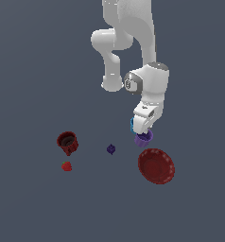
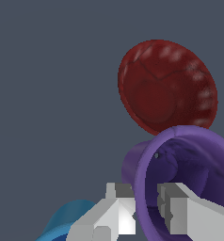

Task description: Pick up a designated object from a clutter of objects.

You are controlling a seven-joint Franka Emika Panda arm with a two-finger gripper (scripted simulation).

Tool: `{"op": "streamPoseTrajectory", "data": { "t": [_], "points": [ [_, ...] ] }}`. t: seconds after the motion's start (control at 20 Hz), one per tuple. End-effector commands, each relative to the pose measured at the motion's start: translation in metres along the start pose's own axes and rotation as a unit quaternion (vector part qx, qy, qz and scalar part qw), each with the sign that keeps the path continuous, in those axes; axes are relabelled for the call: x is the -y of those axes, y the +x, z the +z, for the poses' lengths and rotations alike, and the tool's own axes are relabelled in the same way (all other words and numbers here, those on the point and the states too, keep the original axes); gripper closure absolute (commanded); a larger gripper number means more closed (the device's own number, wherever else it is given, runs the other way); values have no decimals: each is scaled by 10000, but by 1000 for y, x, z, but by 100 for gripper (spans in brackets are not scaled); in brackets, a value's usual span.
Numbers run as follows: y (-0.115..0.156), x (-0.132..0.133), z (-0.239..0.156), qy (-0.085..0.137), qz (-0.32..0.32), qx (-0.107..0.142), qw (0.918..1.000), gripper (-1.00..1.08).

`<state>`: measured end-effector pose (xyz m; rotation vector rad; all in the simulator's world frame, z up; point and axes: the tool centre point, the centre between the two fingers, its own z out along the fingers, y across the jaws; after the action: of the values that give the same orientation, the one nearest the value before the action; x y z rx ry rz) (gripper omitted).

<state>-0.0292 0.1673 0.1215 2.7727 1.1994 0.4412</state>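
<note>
Sitting right under the gripper [image 1: 143,132], the purple cup [image 1: 143,138] is the target; in the wrist view the purple cup [image 2: 180,181] fills the near field with its open mouth toward the camera, and one finger [image 2: 115,207] sits outside its rim wall while the other finger [image 2: 180,207] sits inside the mouth, so the rim wall lies between the pads. Fingers look closed onto that wall or very nearly so; contact on both sides can't be fully confirmed, but it reads as a pinch on the rim. Whether the cup is off the floor yet is not clear: in the exterior view it hangs at the fingertips beside the red ribbed dish [image 1: 156,166], no obvious gap visible under it. Blue cup [image 1: 132,124] is tucked just behind the gripper, touching or nearly touching the purple one; blue cup [image 2: 69,219] shows as a sliver next to the outer finger in the wrist view. Red dish [image 2: 166,89] lies just beyond the purple cup, near but apart. Farther off toward the exterior view's left: tiny purple lump [image 1: 111,149], dark red mug [image 1: 67,142], strawberry [image 1: 66,166], all well apart from the grasp. Progress judgement: reach and finger placement done, grip apparently made; left is a clean lift without dragging the blue cup.
</note>
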Motion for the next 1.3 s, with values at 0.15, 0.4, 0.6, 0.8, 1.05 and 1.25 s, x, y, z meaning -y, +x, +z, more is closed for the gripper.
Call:
{"op": "streamPoseTrajectory", "data": {
  "t": [0.15, 0.4, 0.6, 0.8, 1.05, 1.25],
  "points": [
    [-10, -10, -30, -11, -9, -3, 10000, 108],
    [-20, -19, -56, -9, -12, -2, 10000, 108],
    [-27, -25, -77, 1, -14, -8, 10000, 108],
    [-35, -32, -99, 11, -14, -17, 10000, 108],
    [-45, -42, -131, 27, -12, -31, 10000, 108],
    [-55, -52, -161, 39, -11, -41, 10000, 108]
  ]
}}
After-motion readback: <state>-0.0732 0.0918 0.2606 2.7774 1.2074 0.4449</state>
